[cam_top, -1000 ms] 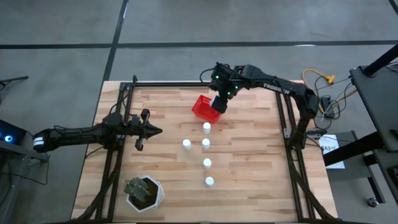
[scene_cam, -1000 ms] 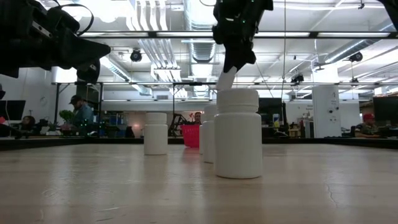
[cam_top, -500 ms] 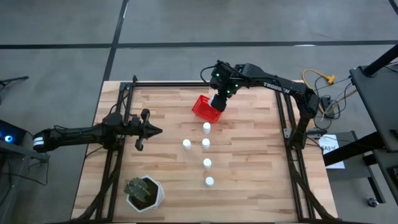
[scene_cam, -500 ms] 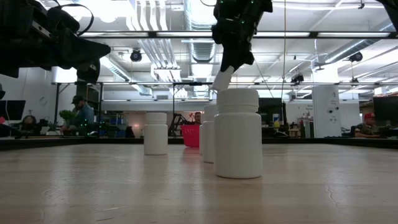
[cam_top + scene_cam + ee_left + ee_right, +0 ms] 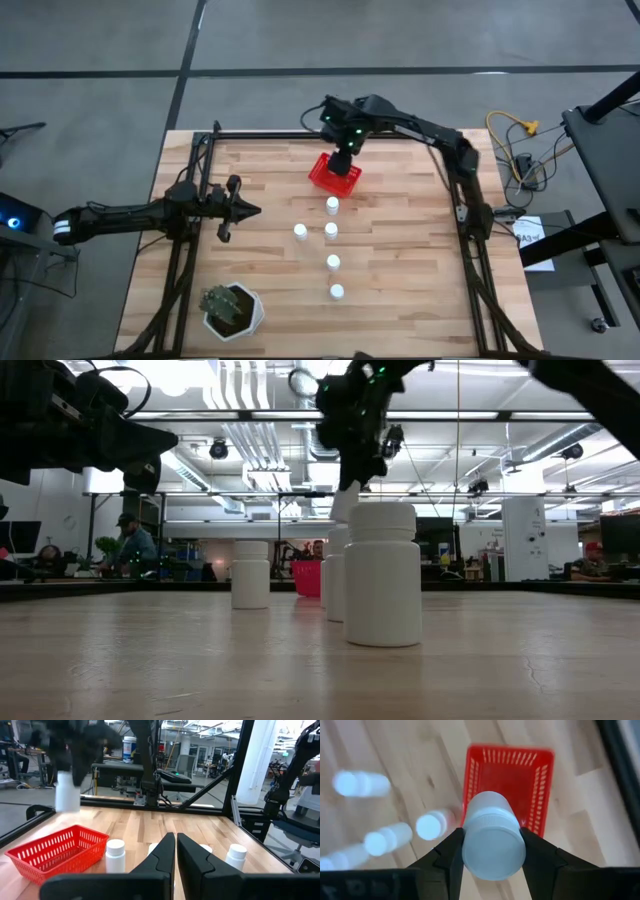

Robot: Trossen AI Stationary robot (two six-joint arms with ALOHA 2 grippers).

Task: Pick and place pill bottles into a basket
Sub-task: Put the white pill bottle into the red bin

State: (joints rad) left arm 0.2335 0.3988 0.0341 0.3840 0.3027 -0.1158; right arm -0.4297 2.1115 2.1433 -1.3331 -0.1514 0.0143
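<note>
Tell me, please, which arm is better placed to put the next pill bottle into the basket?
The right. Its gripper already holds a pill bottle above the red basket, while the left gripper is shut and empty, well off to the side.

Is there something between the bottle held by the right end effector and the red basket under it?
Nothing visible. The right end effector holds a pill bottle above the red basket, which looks empty. The five other bottles stand on the table apart from the basket.

A potted plant (image 5: pixel 231 309) in a white pot sits at the table's (image 5: pixel 400 260) near-left corner (people sit beyond).
</note>
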